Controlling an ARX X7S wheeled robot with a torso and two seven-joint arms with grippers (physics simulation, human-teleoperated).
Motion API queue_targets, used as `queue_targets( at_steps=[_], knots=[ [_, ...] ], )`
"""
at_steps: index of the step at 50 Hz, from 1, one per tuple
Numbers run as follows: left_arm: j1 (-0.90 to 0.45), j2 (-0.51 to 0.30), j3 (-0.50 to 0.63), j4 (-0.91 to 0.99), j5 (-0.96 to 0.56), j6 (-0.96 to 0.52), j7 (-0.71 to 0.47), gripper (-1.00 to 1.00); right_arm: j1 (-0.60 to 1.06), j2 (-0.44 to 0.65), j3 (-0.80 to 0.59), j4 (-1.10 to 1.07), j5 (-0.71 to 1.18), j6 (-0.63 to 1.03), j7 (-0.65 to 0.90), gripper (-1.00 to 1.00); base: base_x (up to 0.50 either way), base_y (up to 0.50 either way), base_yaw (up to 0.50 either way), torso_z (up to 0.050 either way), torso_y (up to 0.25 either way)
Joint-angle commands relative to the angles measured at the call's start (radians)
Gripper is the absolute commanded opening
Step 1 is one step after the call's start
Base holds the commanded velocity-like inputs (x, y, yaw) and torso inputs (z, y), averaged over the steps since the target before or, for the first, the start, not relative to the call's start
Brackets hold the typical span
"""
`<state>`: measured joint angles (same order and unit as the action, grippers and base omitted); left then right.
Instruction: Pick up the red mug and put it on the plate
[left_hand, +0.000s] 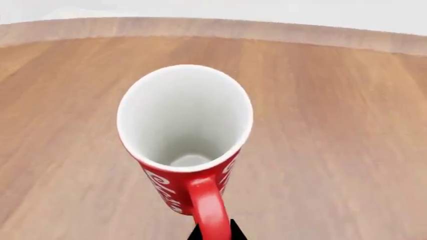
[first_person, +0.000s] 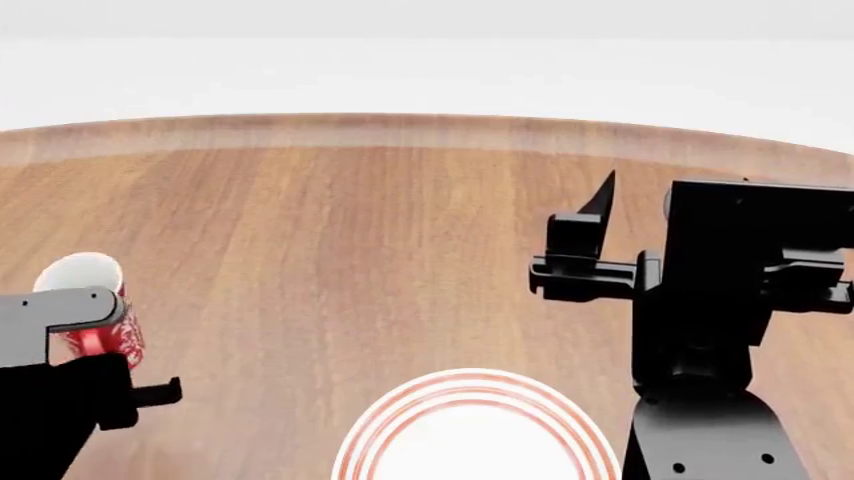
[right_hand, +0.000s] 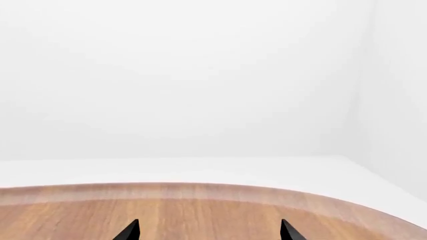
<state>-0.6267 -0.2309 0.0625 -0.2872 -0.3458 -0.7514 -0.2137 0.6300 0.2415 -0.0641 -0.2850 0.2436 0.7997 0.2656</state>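
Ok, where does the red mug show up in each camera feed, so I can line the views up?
Head view: red mug at the far left edge, partly behind the left arm, left of the plate.
Left wrist view: red mug fills the centre, seen from above, handle toward the camera.
Right wrist view: not in it.
Shared landmark: the curved far edge of the wooden table.
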Motion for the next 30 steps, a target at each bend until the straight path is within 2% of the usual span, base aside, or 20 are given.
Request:
queue_targets(
  at_steps=[1, 8, 16, 25, 29, 30],
  knots=[
    [-0.054, -0.01, 0.206, 0.12, -0.033, -0.064, 0.223, -1.0, 0.009, 0.001, 0.0, -0.003, 0.009, 0.009, 0.004, 1.0, 0.0, 0.0, 0.0, 0.0, 0.0],
    [-0.117, 0.03, 0.286, 0.037, -0.043, -0.037, 0.331, -1.0, 0.01, 0.005, 0.002, -0.003, 0.013, 0.01, 0.005, 1.0, 0.0, 0.0, 0.0, 0.0, 0.0],
    [-0.188, 0.08, 0.402, -0.124, -0.005, 0.063, 0.456, -1.0, 0.011, 0.005, 0.0, -0.017, 0.019, 0.019, 0.01, 1.0, 0.0, 0.0, 0.0, 0.0, 0.001],
    [-0.322, 0.175, 0.521, -0.448, 0.037, 0.235, 0.66, -1.0, 0.009, 0.005, -0.003, -0.015, 0.025, 0.014, 0.01, 1.0, 0.0, 0.0, 0.0, 0.0, 0.0],
    [-0.366, 0.226, 0.556, -0.624, 0.044, 0.339, 0.694, -1.0, 0.01, 0.008, 0.001, -0.021, 0.029, 0.018, 0.012, 1.0, 0.0, 0.0, 0.0, 0.0, 0.0],
    [-0.372, 0.23, 0.597, -0.646, 0.02, 0.359, 0.696, -1.0, 0.013, 0.009, 0.001, -0.021, 0.029, 0.021, 0.012, 1.0, 0.0, 0.0, 0.0, 0.0, 0.0]
  ],
)
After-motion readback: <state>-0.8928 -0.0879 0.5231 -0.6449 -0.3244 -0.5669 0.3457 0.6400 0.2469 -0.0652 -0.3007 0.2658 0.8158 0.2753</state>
